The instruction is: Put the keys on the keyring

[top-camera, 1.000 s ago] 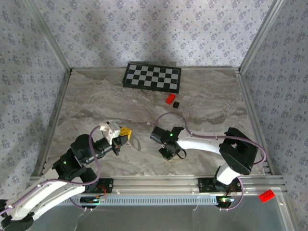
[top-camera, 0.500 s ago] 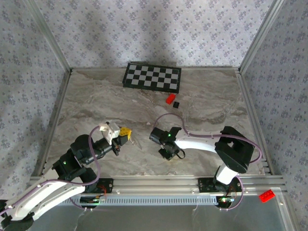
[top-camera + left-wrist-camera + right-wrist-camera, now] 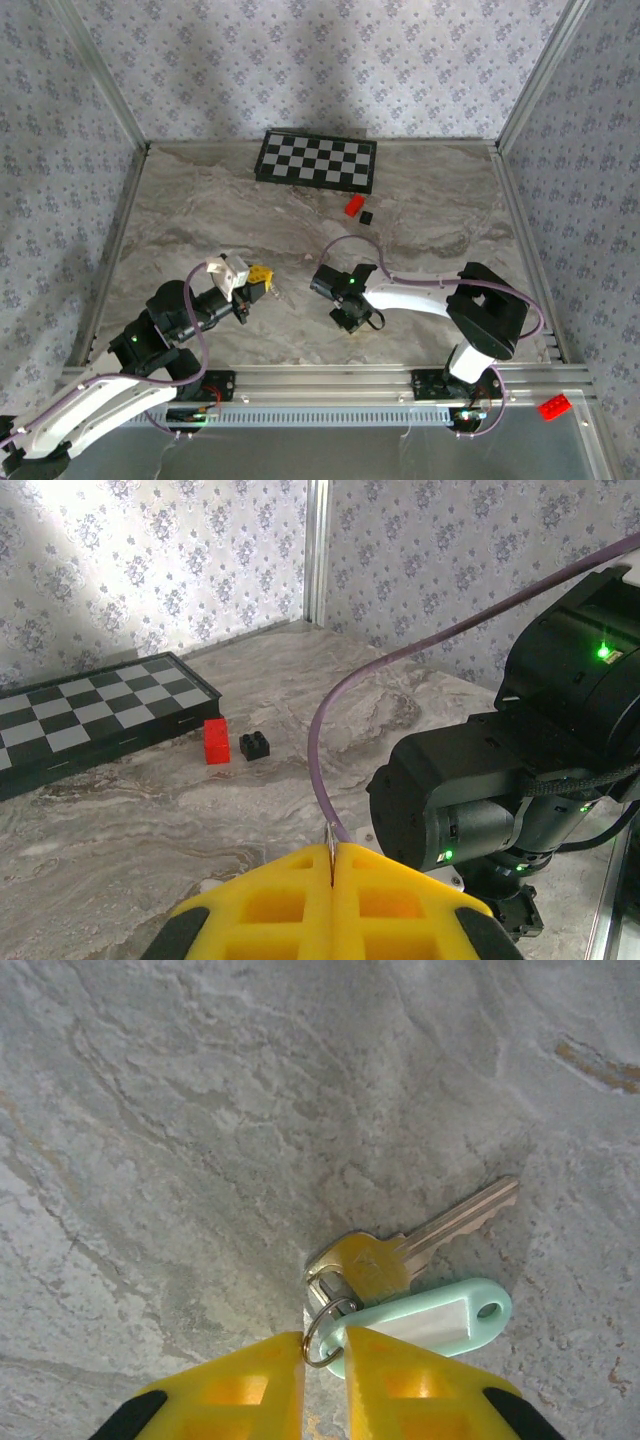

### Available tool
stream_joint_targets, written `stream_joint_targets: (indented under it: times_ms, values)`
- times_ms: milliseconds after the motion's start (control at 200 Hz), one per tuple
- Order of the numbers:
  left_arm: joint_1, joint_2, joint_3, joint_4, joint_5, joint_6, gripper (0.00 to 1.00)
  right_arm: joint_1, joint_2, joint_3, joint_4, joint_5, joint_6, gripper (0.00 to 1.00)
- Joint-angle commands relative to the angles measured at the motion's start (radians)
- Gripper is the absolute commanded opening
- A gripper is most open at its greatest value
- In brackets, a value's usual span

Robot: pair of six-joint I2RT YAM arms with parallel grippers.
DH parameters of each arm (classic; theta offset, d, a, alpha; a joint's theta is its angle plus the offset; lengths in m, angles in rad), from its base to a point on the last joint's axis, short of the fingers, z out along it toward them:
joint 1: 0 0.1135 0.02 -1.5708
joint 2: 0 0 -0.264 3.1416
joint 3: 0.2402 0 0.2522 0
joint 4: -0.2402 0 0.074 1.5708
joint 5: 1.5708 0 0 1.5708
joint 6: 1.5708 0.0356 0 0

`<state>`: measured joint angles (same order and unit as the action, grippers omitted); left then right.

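Over the marble table (image 3: 200,210), from above, I am seeing the left gripper (image 3: 262,281) hanging left of centre and the right gripper (image 3: 350,320) pointing down at the slab, the two near each other but apart. I am counting two arms, one chessboard (image 3: 315,160) at the far edge, one black cube (image 3: 367,216), and two red blocks: one (image 3: 354,205) just beside the black cube, the other (image 3: 553,406) off the table by the near rail.

From the left wrist, I am watching the left gripper (image 3: 332,865) with its yellow jaws pressing flat together. One sliver of wire is standing up from the seam, and I am taking it for a wire separate from the keyring, pinched there.

From the right wrist, the right gripper (image 3: 323,1340) is standing narrow just above the slab, with one small ring (image 3: 322,1332) sitting in the gap. I cannot tell whether the pads are biting it. One key (image 3: 410,1245) and one mint tag (image 3: 425,1322) are lying flat just beyond the fingertips, both strung on that ring.

As I am judging it, the pinch needs to land squarely on the small ring or the key's head, not the tag. The lift should be slow, so the key is hanging free with its hole facing the wire held by the other arm.
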<state>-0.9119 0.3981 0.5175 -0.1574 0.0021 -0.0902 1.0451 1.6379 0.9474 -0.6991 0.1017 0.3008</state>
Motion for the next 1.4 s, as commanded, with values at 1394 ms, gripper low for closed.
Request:
stream_joint_targets:
  times_ms: [1394]
  values:
    - [-0.006, -0.011, 0.015, 0.03, -0.005, -0.006, 0.0, -0.043, -0.022, -0.029, 0.043, -0.024, -0.006, 0.21]
